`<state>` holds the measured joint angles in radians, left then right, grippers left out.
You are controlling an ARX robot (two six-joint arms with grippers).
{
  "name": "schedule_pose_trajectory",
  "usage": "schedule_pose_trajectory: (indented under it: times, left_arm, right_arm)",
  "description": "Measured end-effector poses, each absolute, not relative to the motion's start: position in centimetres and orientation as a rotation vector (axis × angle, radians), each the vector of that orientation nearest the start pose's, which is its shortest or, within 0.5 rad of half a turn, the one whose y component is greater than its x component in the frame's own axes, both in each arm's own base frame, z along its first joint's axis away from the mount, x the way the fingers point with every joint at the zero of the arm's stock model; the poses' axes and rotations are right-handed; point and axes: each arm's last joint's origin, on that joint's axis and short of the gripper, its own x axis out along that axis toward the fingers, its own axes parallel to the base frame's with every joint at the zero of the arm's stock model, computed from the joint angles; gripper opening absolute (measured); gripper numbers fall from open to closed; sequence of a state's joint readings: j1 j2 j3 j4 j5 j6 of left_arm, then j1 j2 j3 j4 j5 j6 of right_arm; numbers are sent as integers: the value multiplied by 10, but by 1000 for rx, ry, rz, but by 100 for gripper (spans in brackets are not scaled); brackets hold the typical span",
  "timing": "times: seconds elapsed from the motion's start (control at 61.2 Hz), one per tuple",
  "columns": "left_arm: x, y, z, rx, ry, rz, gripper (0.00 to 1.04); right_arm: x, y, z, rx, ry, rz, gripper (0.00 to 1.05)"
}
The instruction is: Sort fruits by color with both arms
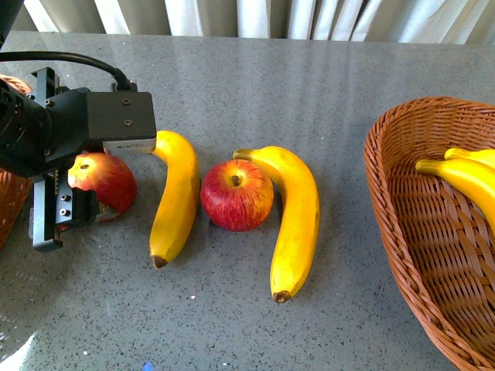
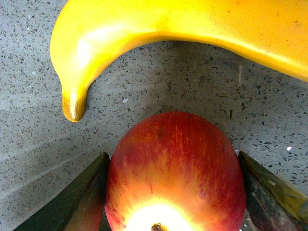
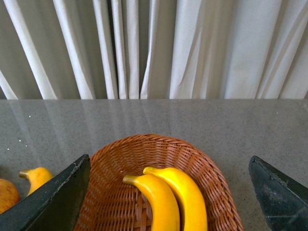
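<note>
My left gripper is closing on a red apple at the table's left; in the left wrist view the apple fills the gap between both fingers. A yellow banana lies just right of it, also seen in the left wrist view. A second red apple sits mid-table, touching another banana. My right gripper is open above the right wicker basket, which holds two bananas, also in the front view. The right arm is out of the front view.
The right basket takes up the table's right side. The rim of another wicker basket shows at the far left edge behind my left arm. White curtains hang beyond the table's far edge.
</note>
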<state>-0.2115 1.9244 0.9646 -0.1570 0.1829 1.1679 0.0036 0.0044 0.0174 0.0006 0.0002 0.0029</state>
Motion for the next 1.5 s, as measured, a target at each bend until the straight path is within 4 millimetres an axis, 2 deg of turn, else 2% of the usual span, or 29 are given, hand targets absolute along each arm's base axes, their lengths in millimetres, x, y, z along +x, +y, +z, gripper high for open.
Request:
schedule_pose_trajectory:
  times: [0.245, 0.327, 0.522, 0.653, 0.751, 0.963, 1.078, 1.322, 1.502]
  left_arm:
    - [329, -78, 108, 1066, 769, -968, 67]
    - [326, -78, 121, 1075, 742, -964, 67]
    - [319, -74, 168, 1095, 634, -906, 67]
    - [319, -60, 188, 1103, 614, -848, 67]
    - [322, -43, 194, 1112, 629, -785, 67]
    - [331, 0, 190, 1097, 700, -621, 67]
    - [339, 18, 179, 1072, 747, -535, 67]
    - [340, 28, 163, 1041, 798, -508, 67]
    - [340, 27, 162, 1032, 787, -511, 97]
  right_arm:
    - [97, 0, 169, 3, -14, 3, 96]
    - [97, 0, 169, 3, -14, 3, 96]
    - [97, 0, 169, 3, -14, 3, 96]
    - [97, 0, 169, 3, -14, 3, 96]
    - [97, 0, 169, 3, -14, 3, 96]
    - [97, 0, 169, 3, -14, 3, 96]
    - [97, 0, 169, 3, -14, 3, 96]
    - [97, 0, 169, 3, -14, 3, 96]
    - [97, 0, 169, 3, -14, 3, 96]
